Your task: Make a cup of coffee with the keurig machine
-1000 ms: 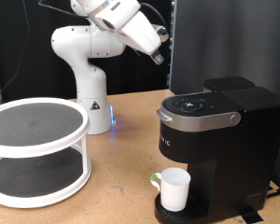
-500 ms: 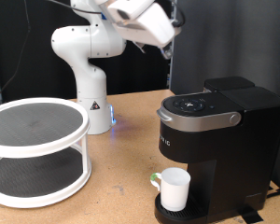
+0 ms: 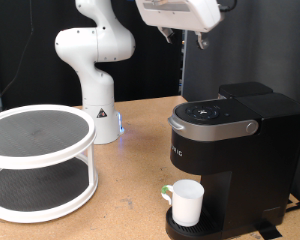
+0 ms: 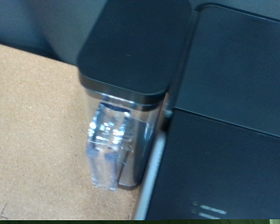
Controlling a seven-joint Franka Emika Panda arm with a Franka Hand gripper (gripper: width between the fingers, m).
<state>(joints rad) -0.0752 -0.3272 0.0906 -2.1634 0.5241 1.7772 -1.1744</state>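
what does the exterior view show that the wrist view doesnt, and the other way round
Only the exterior view shows the cup standing on the drip tray under the spout, the gripper high above the machine, the white two-tier stand at that view's left, and the arm base. Only the wrist view shows the clear water tank up close. Both show the keurig machine and the wooden table.

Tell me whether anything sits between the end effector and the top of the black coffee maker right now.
Nothing visible does. The end effector hangs in open air above the large black boxy Keurig coffee maker, whose silver-grey lid handle is down. The plain white mug already stands on the drip tray below the spout.
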